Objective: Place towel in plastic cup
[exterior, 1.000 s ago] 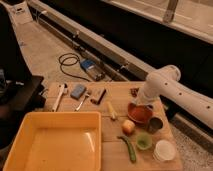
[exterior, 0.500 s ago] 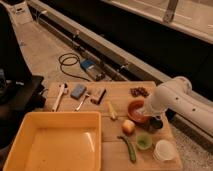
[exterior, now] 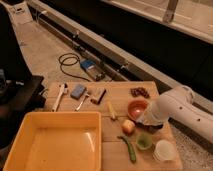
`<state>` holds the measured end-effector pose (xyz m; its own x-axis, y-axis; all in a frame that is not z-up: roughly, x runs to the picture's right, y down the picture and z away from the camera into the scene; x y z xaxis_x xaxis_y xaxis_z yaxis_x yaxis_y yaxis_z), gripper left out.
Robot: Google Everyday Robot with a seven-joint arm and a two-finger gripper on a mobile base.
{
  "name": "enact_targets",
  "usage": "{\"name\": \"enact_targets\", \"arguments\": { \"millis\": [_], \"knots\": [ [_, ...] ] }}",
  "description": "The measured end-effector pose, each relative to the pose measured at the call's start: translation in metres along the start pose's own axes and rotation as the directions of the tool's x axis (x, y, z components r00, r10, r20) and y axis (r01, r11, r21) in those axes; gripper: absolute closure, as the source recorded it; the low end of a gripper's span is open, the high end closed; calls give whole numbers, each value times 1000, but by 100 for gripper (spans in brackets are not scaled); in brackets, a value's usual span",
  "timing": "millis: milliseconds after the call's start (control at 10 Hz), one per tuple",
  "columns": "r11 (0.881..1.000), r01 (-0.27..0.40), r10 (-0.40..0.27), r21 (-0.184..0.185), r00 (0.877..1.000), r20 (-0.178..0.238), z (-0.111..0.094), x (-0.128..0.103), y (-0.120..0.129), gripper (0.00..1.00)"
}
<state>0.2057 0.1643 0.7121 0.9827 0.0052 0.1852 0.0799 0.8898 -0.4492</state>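
A wooden surface [exterior: 120, 90] is seen over a dimly lit grey floor [exterior: 40, 45]. A rail [exterior: 102, 49] is run diagonally from 11 o'clock, a cable [exterior: 62, 61] coiled beside it. The end effector [exterior: 144, 120] is held at 4 o'clock.

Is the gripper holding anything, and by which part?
Cannot tell. The gripper is raised beside the bowl, its tip hidden by the arm.

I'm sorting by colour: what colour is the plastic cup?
The plastic cup is light green, in the camera view; gripper by the orange bowl.
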Motion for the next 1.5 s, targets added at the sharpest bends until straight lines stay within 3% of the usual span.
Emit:
{"name": "enact_targets", "arguments": {
  "millis": [400,800,1200,1500],
  "knots": [
    [999,26,-25,-36,999,25,-3,-2,23,100],
    [998,-5,6,-61,1000,21,-14,14,58,100],
    [993,-32,34,-117,999,9,-7,28,76,100],
    [991,-33,36,-131,999,18,-4,28,84,100]
  ]
}}
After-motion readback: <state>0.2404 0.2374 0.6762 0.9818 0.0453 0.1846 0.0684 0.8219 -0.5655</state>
